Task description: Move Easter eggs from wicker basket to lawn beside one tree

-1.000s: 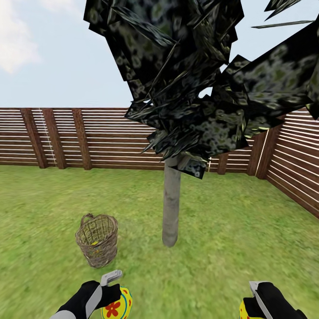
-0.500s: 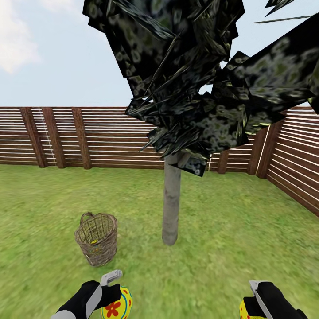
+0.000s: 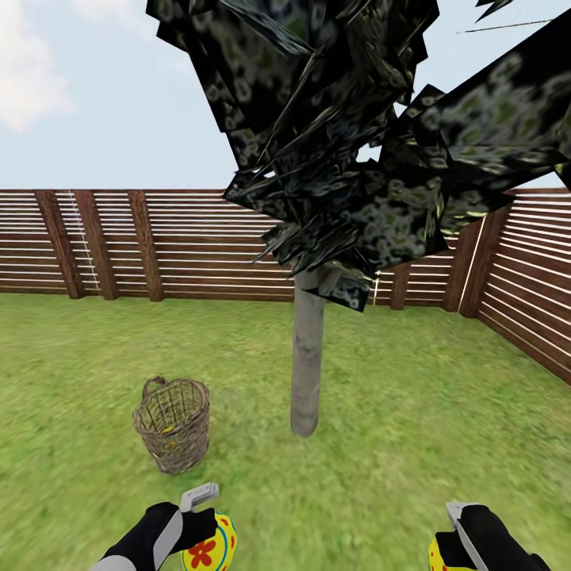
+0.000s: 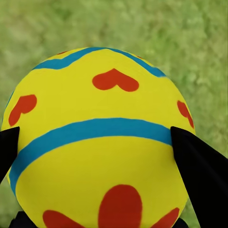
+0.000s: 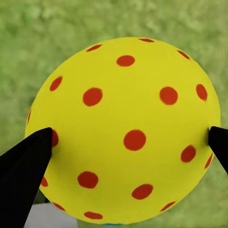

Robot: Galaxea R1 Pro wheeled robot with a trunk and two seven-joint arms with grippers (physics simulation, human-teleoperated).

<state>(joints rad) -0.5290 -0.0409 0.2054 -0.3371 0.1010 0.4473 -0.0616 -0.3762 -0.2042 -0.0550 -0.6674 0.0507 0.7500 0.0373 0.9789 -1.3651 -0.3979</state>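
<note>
My left gripper (image 3: 208, 530) is shut on a yellow Easter egg (image 3: 210, 546) with blue bands and red flowers, at the head view's bottom left. That egg (image 4: 97, 142) sits between the black fingers (image 4: 202, 171) above blurred grass. My right gripper (image 3: 446, 541) is shut on a yellow egg (image 3: 441, 555) with red dots (image 5: 126, 130), at the bottom right. The wicker basket (image 3: 172, 424) stands on the lawn (image 3: 381, 444) ahead of my left hand, something yellow showing through its weave. The tree (image 3: 306, 361), pale trunk and dark mottled crown, rises just right of the basket.
A brown slatted fence (image 3: 182, 246) runs across the back of the garden and turns along the right side (image 3: 531, 293). Open grass lies between my hands and the trunk, and to the right of it.
The whole head view has shifted slightly, with basket and trunk drifting a little; the camera moved. Both grippers keep their eggs in the same place.
</note>
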